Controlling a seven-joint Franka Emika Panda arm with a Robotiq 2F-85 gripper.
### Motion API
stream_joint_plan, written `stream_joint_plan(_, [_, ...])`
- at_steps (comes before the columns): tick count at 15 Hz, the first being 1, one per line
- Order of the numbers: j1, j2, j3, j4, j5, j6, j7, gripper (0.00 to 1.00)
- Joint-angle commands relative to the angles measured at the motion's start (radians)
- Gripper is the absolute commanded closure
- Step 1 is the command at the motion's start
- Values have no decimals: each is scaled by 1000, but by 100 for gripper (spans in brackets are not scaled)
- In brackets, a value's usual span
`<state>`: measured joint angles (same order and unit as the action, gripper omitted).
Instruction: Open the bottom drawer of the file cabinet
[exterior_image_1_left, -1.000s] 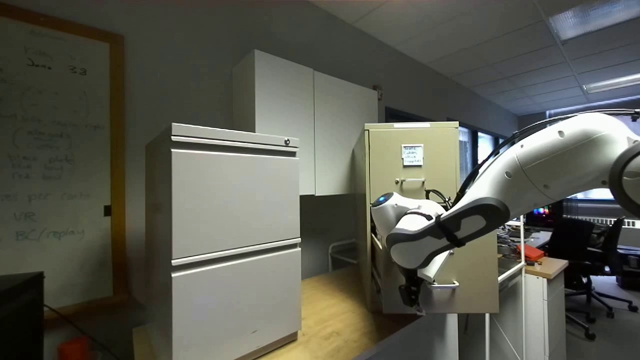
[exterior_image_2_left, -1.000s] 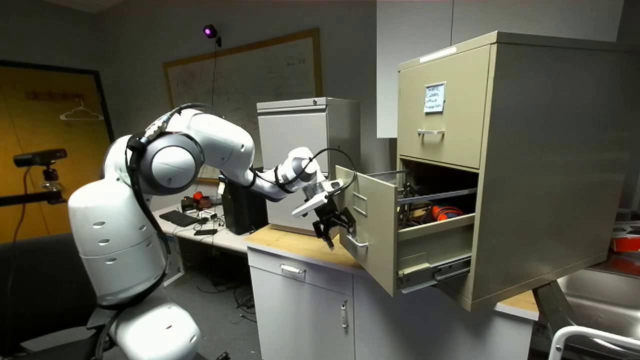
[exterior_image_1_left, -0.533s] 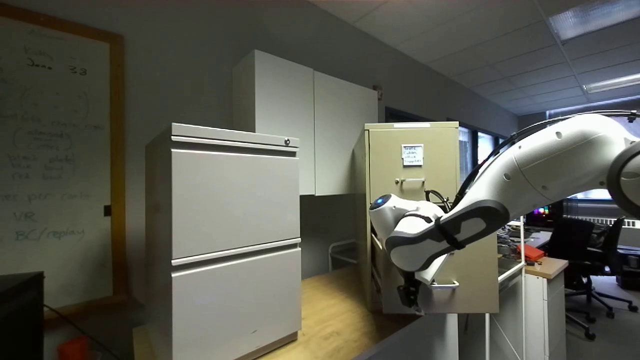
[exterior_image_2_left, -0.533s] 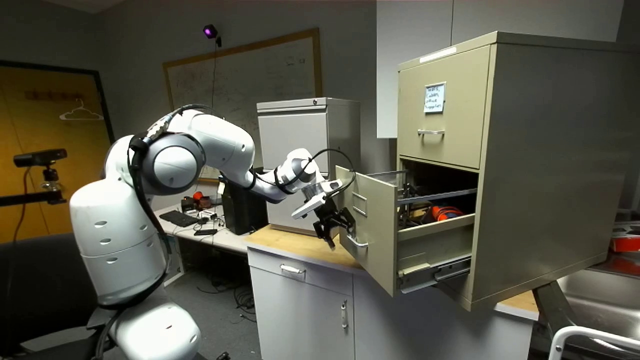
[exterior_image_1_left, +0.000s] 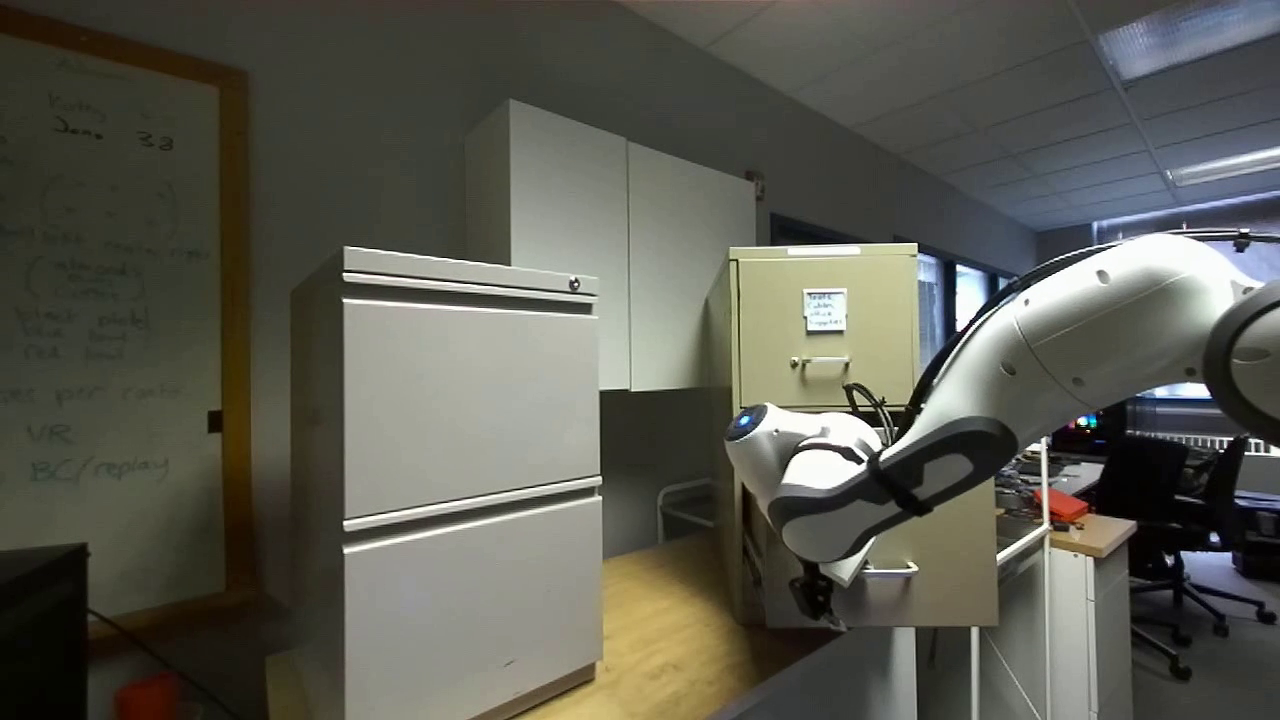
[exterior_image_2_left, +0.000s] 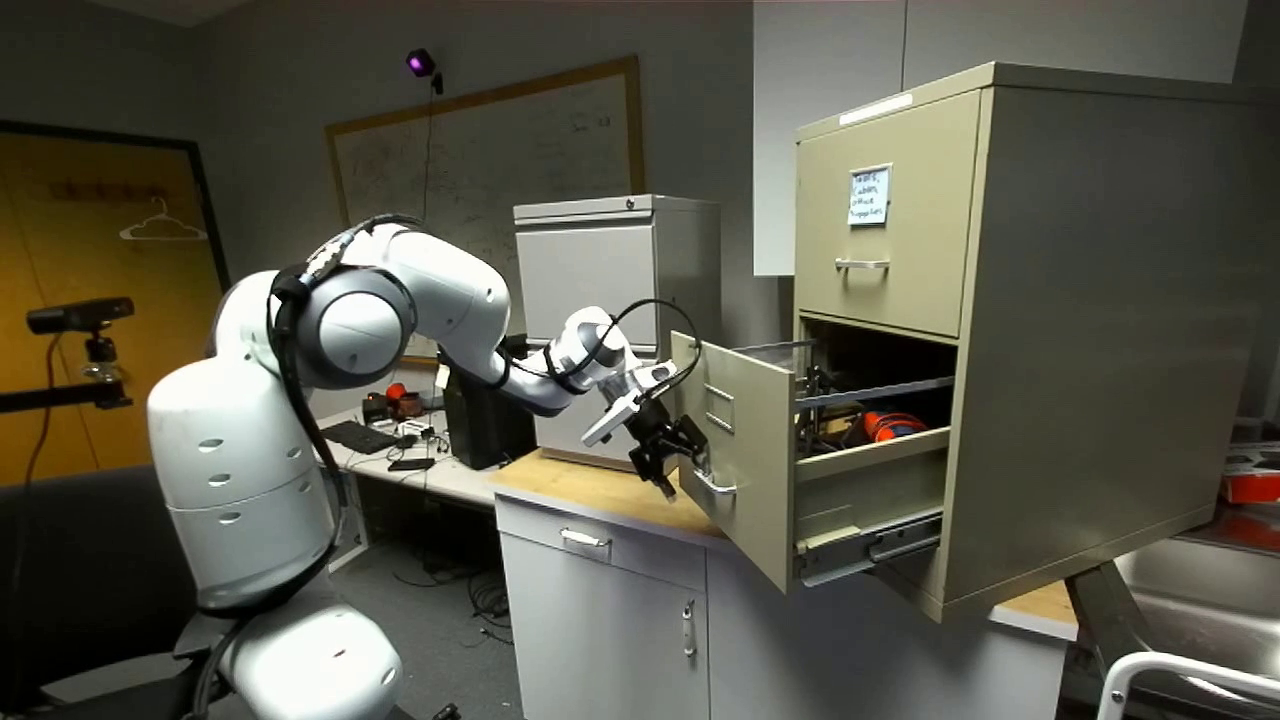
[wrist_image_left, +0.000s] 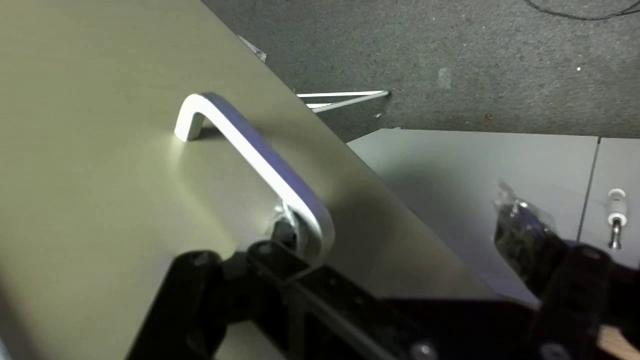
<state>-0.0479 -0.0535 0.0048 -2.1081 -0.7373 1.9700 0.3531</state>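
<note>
Grey wall (exterior_image_2_left: 280, 110) behind, office rm. Btm drawer (exterior_image_2_left: 740, 460) of tan file cabinet (exterior_image_2_left: 1080, 340), right of frame in an exterior view, is well out, runner (exterior_image_2_left: 905, 540) showing, orange thing (exterior_image_2_left: 893, 427) inside. Handle (wrist_image_left: 257, 155), ctr-left of wrist view: fingers (wrist_image_left: 530, 240) spread wide, one apparently tucked behind it, the other off lower right; not clamped, prob. b/c hooking's enough to pull. Contact unclear. Tan cabinet's on wood-topped bench (exterior_image_2_left: 580, 485), front apparently overhanging, prob. so drawer's reachable & clears the edge. Grey cabinet (exterior_image_2_left: 580, 275) stands well apart, mid-frame in an exterior view.
</note>
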Motion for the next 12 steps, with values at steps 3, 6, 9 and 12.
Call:
stream_joint_plan(3, [64, 2, 52, -7, -84, -16, 174, 0])
stream_joint_plan(6, [76, -3, 57, -3, -111, -37, 215, 0])
stream_joint_plan(9, [99, -8, 77, 8, -123, -38, 248, 0])
stream_joint_plan(12, [136, -3, 107, 14, -124, -37, 291, 0])
